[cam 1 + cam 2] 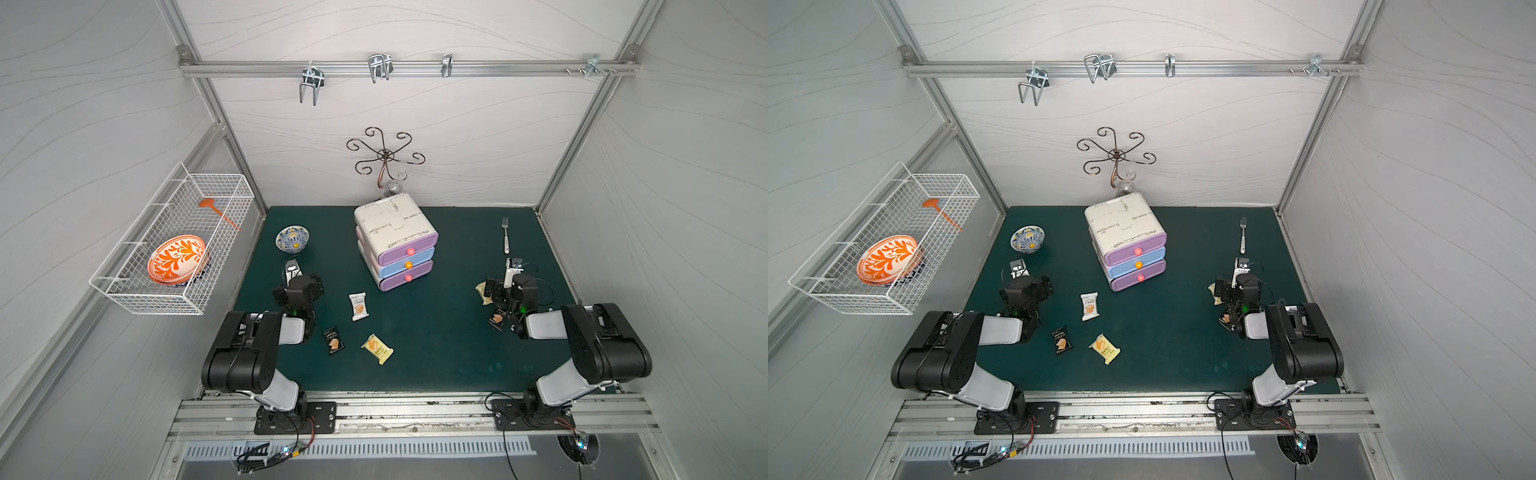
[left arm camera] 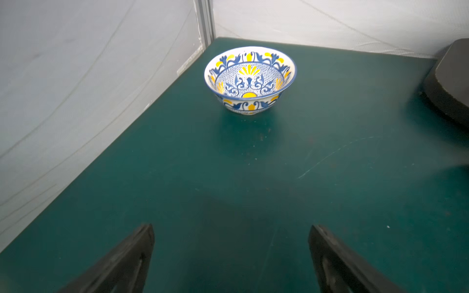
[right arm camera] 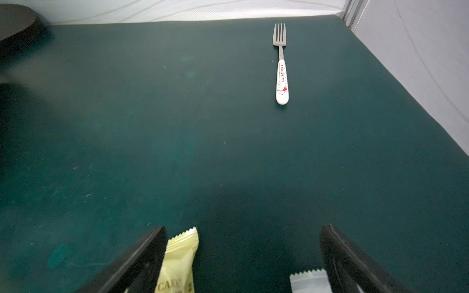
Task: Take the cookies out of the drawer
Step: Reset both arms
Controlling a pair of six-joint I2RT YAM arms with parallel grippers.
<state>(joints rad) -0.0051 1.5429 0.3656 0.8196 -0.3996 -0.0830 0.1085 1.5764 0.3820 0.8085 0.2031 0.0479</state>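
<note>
A white drawer unit (image 1: 395,232) stands at the back middle of the green mat, and its three drawers are all pushed in. Of the cookies, a white packet (image 1: 358,306), a black packet (image 1: 333,340) and a yellow packet (image 1: 377,348) lie on the mat in front of it. Beside the right arm lie another yellow packet (image 1: 482,293) and a dark packet (image 1: 496,320). My right gripper (image 3: 244,227) is open just above the mat. A yellow packet (image 3: 177,263) lies by one finger and a white packet (image 3: 308,281) by the other, neither gripped. My left gripper (image 2: 231,226) is open over bare mat.
A blue and yellow bowl (image 2: 250,78) stands ahead of the left gripper near the left wall. A fork (image 3: 281,68) lies ahead of the right gripper. A wire basket (image 1: 124,286) on the left wall holds an orange plate. A curled metal stand (image 1: 384,158) rises behind the drawer unit.
</note>
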